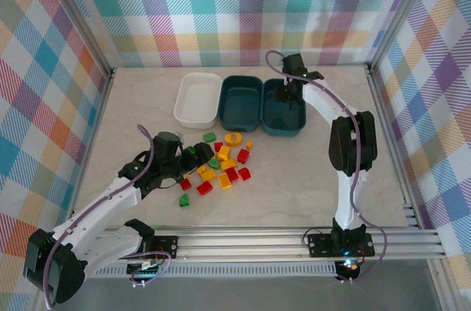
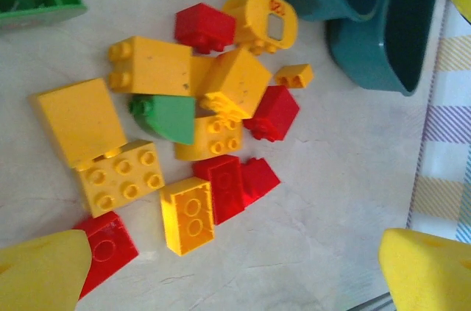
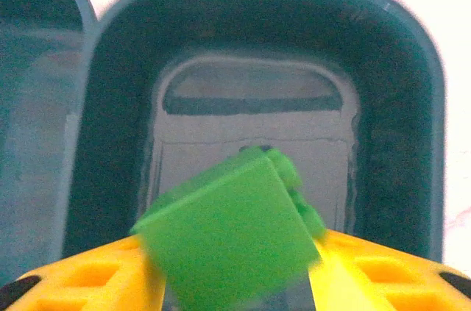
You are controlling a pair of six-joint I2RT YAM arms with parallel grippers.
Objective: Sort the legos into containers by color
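Right gripper [image 3: 235,281], clamped on a tilted green brick [image 3: 232,245], hangs directly above the floor of the right teal tray [image 3: 401,105], so the drop, as judged, lies straight down; left gripper [image 2: 235,267], jaws spread and empty, hovers over the loose pile [image 2: 213,127], nearer it than the right one.

Bright, even light from above; the arms [image 1: 110,204] cast only faint, soft shadows on the desk [image 1: 294,186]. Left wrist view: loose bricks [image 2: 195,215] fairly sharp, yellow fingertips [image 2: 44,274] blurred at the bottom corners. Right wrist view: green brick [image 3: 228,245] close and out of focus; surface beyond the teal tray [image 3: 401,105] overexposed white.
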